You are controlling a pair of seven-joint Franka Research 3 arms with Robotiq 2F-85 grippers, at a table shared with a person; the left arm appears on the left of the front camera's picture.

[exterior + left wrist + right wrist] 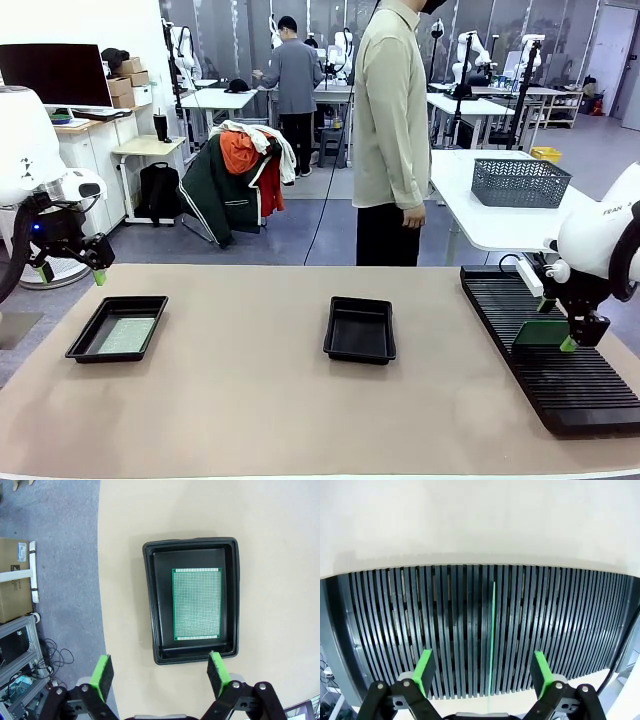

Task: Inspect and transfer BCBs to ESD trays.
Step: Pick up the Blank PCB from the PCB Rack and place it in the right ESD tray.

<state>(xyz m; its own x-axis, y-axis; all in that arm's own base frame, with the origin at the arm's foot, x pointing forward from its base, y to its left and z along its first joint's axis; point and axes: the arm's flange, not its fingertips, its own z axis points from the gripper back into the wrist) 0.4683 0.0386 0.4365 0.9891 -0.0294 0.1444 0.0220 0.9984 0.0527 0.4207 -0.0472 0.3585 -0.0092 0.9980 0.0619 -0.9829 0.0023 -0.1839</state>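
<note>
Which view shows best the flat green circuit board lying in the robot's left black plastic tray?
The left wrist view: it looks straight down on the flat green circuit board, whole inside the black plastic tray. The front view gives it as a pale, foreshortened patch.

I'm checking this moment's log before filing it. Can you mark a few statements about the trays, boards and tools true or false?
1. The left tray holds a BCB lying flat. True.
2. The middle tray also holds a board. False: its floor is bare.
3. The right tool is shut on the racked BCB. False: it is open, with a finger on either side of that board, not touching it. The board stands on edge in the rack.
4. The left tool is open. True.
</note>
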